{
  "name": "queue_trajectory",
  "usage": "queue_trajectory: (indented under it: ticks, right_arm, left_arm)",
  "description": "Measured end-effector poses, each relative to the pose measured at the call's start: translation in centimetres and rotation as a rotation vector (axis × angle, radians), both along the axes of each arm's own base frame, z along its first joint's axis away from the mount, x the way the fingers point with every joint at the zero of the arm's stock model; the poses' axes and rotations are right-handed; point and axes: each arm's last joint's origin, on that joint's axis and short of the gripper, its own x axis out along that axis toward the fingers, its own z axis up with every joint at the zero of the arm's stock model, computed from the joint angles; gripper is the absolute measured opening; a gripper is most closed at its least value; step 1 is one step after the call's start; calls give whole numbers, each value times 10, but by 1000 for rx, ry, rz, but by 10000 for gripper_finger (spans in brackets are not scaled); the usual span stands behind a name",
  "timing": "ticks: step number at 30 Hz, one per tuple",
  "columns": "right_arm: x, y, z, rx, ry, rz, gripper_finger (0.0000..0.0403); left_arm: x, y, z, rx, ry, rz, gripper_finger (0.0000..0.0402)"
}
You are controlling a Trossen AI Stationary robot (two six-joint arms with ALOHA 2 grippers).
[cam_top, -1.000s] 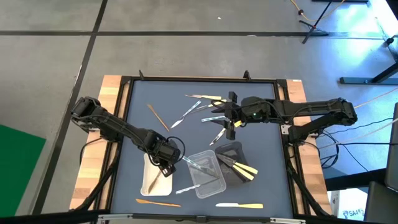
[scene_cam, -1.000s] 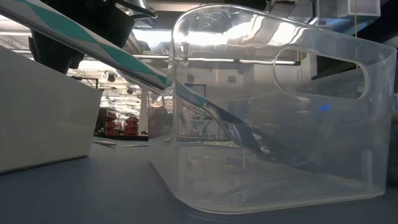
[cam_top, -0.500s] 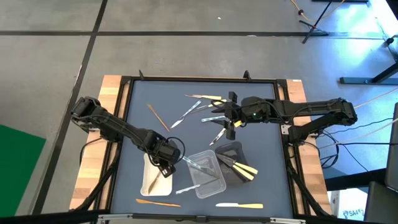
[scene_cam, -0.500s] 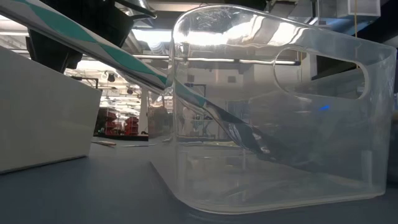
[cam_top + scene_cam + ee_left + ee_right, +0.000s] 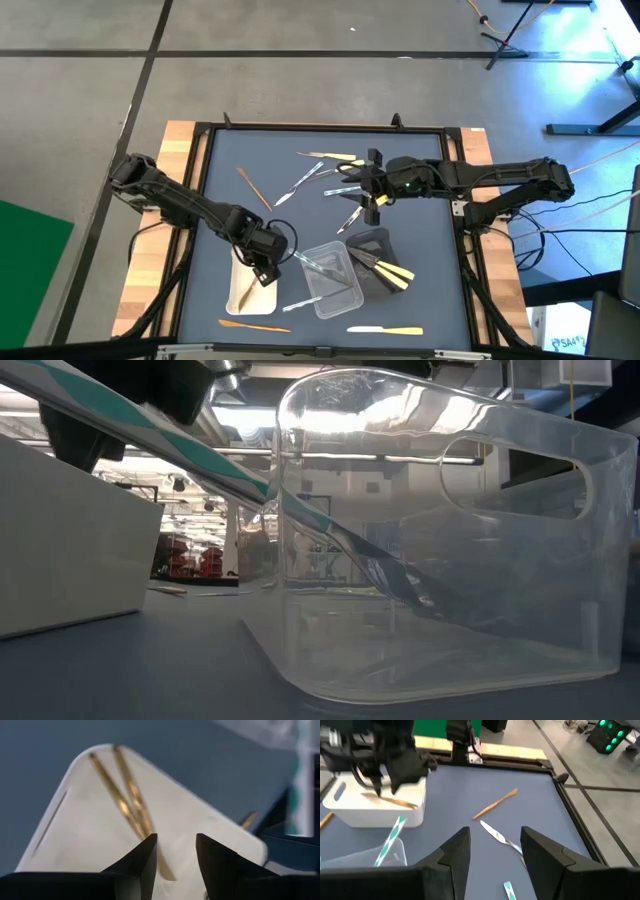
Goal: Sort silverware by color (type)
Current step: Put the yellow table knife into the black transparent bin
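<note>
High view: left hand (image 5: 262, 272) open over white tray (image 5: 243, 293); right hand (image 5: 366, 187) open above table centre

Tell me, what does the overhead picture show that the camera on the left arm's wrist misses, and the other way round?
Only the overhead view shows both arms, the right gripper open over loose utensils mid-table, the clear tray and the black tray holding pale yellow utensils.

Only the left wrist view shows the two wooden utensils up close, lying side by side in the tray, and the left gripper's fingers standing apart, empty.

Both show the white tray on the blue table, with the left gripper above it.
</note>
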Motion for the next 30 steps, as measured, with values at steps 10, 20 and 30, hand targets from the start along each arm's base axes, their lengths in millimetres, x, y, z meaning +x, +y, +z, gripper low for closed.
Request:
queue_trajectory:
  ticks: [10, 20, 30]
  right_arm:
    - [-4, -2, -8, 1, 86, -52, 163]
    - [-9, -17, -14, 178, 136, -234, 163]
    - [-26, -39, -30, 376, 298, -503, 163]
  left_arm:
    - [-13, 6, 36, -31, -176, 4, 129]
    - [-27, 23, 64, 88, -364, 13, 129]
    - [-21, 50, 68, 246, -431, 40, 129]
